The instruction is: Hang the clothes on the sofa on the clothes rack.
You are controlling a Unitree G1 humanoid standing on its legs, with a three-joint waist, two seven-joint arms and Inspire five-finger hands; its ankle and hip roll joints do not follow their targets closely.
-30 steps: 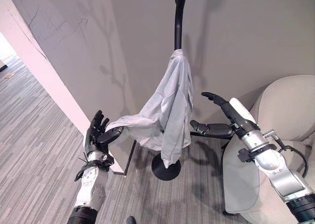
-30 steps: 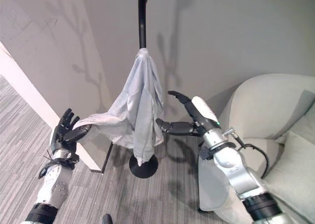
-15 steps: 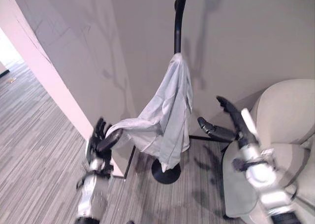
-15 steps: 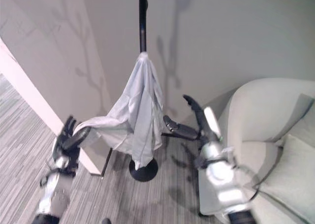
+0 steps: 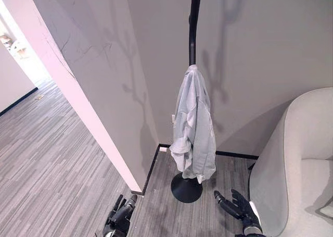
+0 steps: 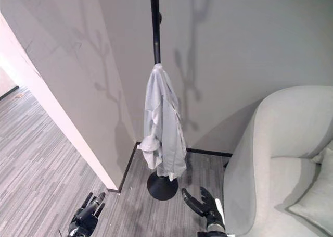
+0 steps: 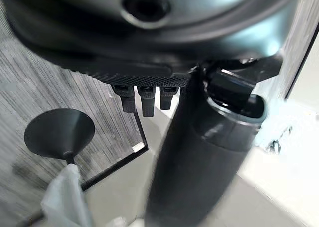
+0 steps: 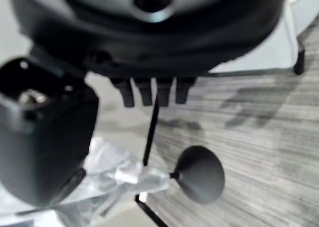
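Two robot hands are showing low at the near edge of my head views, and I am reporting them first. My left robot hand [image 5: 120, 220] is hanging over the grey striped floor [image 5: 57, 159] near the foot of the white wall corner [image 5: 78, 107], fingers straight and relaxed, holding nothing. My right robot hand [image 5: 237, 208] is hovering just beside the front of the sofa [image 5: 302, 159], fingers spread and loose, also empty. Both wrist views are confirming this: straight fingers, nothing between them, with the round base and cloth visible beyond.

Moving outward, I am seeing the black round base [image 5: 186, 188] of the clothes rack [image 5: 193, 34] standing on the floor between the two robot hands and farther away, close to the wall.

Farther still, the pale grey shirt [image 5: 194, 127] is draping from the rack pole, clear of both robot hands. Its long axis is running vertically down the pole, its lower hem ending just above the base. It is lying ahead of and above both robot hands, roughly midway between them; I am judging the right robot hand slightly nearer to the base.

I am judging the garment hung and the task close to finished. I am seeing no further clothing on the visible sofa seat, though part of it is lying outside the views.
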